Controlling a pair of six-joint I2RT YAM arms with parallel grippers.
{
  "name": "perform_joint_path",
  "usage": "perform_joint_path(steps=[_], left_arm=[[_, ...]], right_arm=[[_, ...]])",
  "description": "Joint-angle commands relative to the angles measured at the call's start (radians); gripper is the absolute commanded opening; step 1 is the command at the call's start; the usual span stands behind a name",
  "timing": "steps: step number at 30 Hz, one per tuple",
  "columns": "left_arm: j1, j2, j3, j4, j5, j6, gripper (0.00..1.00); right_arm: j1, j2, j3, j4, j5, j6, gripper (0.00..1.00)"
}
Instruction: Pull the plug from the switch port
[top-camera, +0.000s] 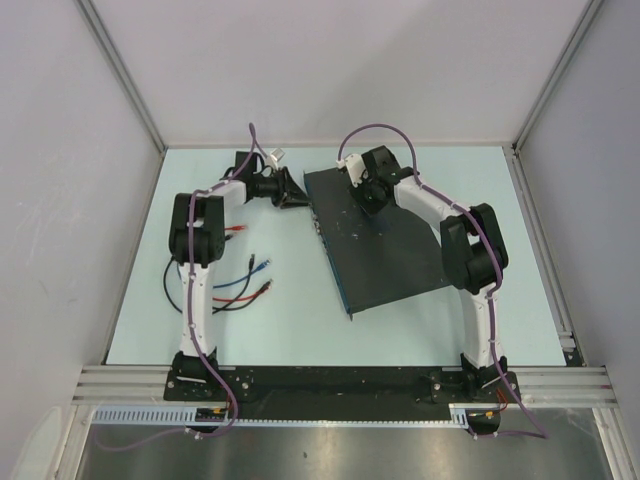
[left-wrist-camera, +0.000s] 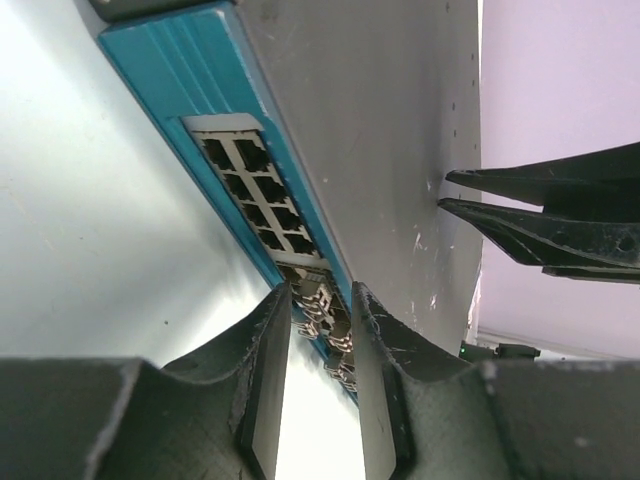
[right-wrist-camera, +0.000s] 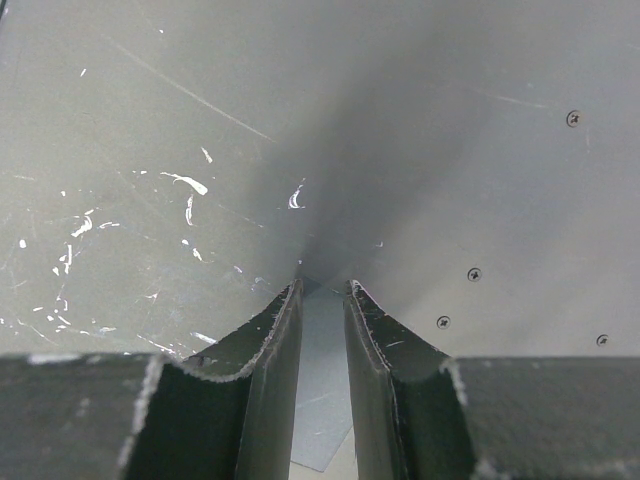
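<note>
Left arm base (top-camera: 195, 378) and right arm base (top-camera: 480, 378) sit at the near edge. Beyond them we list the switch (top-camera: 385, 235), flat and askew on the surface (top-camera: 290, 330), with loose cables (top-camera: 245, 280) to its left.

Left wrist: we note the left jaws partly apart, nothing visibly clamped, tips at the sockets (left-wrist-camera: 250, 190) on the blue edge.

Right wrist: we note the right jaws narrowly apart, holding nothing, tips at the scuffed top.
</note>
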Motion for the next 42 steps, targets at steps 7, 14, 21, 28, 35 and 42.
perform_joint_path(steps=[7, 14, 21, 28, 35, 42], left_arm=[[-0.013, 0.031, 0.055, 0.001, 0.038, -0.006, 0.32], [-0.015, 0.034, 0.047, 0.011, 0.054, -0.017, 0.29], [-0.018, 0.036, 0.029, 0.021, 0.063, -0.026, 0.27], [-0.018, 0.042, 0.021, 0.029, 0.068, -0.035, 0.25], [-0.018, 0.036, -0.014, 0.075, 0.095, -0.060, 0.19], [0.013, -0.004, -0.048, -0.001, 0.071, 0.018, 0.00]], right_arm=[[0.025, 0.048, -0.048, -0.056, 0.002, -0.010, 0.29], [0.025, 0.051, -0.049, -0.058, 0.003, -0.009, 0.29], [0.025, 0.053, -0.051, -0.059, -0.005, -0.006, 0.29], [0.027, 0.053, -0.051, -0.058, -0.002, -0.007, 0.29], [0.027, 0.049, -0.052, -0.059, -0.006, -0.007, 0.29], [0.027, 0.049, -0.052, -0.055, -0.009, -0.009, 0.29]])
